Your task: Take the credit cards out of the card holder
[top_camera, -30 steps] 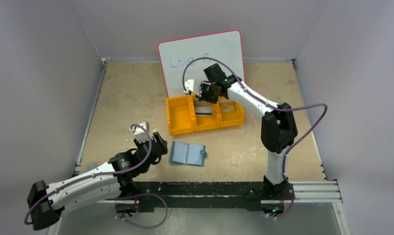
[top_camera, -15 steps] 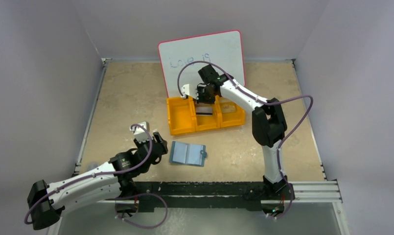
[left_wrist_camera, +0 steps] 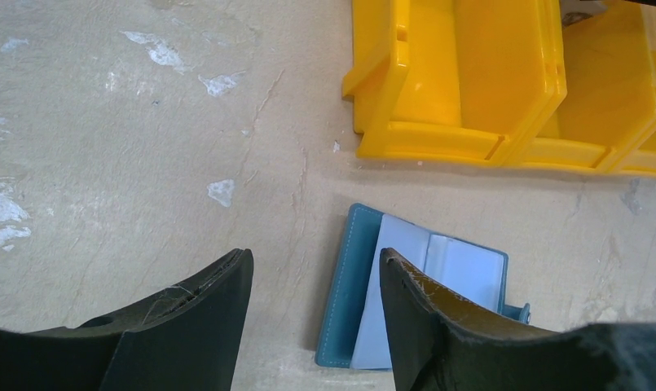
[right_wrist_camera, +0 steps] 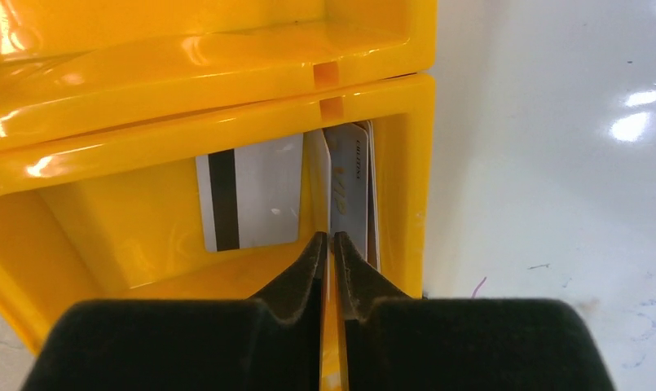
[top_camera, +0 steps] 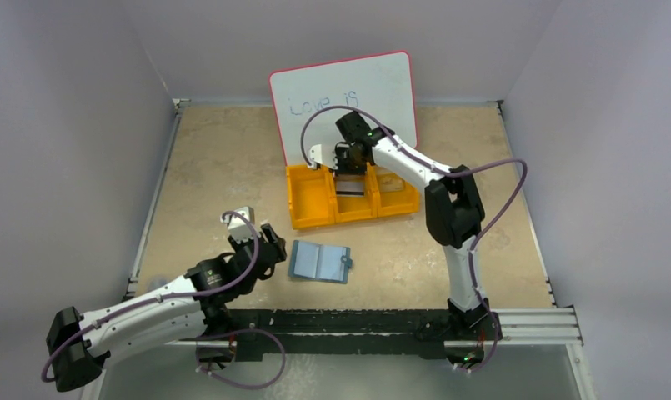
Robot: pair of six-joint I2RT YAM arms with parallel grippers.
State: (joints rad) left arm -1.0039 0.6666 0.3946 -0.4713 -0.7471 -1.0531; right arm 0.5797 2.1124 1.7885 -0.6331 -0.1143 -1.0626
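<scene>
The teal card holder (top_camera: 319, 262) lies open on the table, its pale blue pockets up; the left wrist view has it (left_wrist_camera: 349, 285) just ahead of the right finger. My left gripper (top_camera: 269, 242) (left_wrist_camera: 314, 254) hovers open beside its left edge, nothing between the fingers. My right gripper (top_camera: 348, 177) (right_wrist_camera: 331, 236) reaches down into the orange bin's middle compartment. Its jaws stand a thin slit apart with the edge of an upright silver credit card (right_wrist_camera: 349, 183) in the slit. Another credit card (right_wrist_camera: 251, 204) with a black stripe lies flat on the compartment floor.
The orange three-compartment bin (top_camera: 311, 204) (left_wrist_camera: 463, 81) (right_wrist_camera: 226, 81) stands just beyond the card holder. A pink-rimmed whiteboard (top_camera: 348, 92) (right_wrist_camera: 552, 122) lies behind it, with blue writing. Grey walls enclose the table on three sides.
The right arm has swung left and lowered its gripper into the bin's middle compartment. Left arm and card holder have not moved.
</scene>
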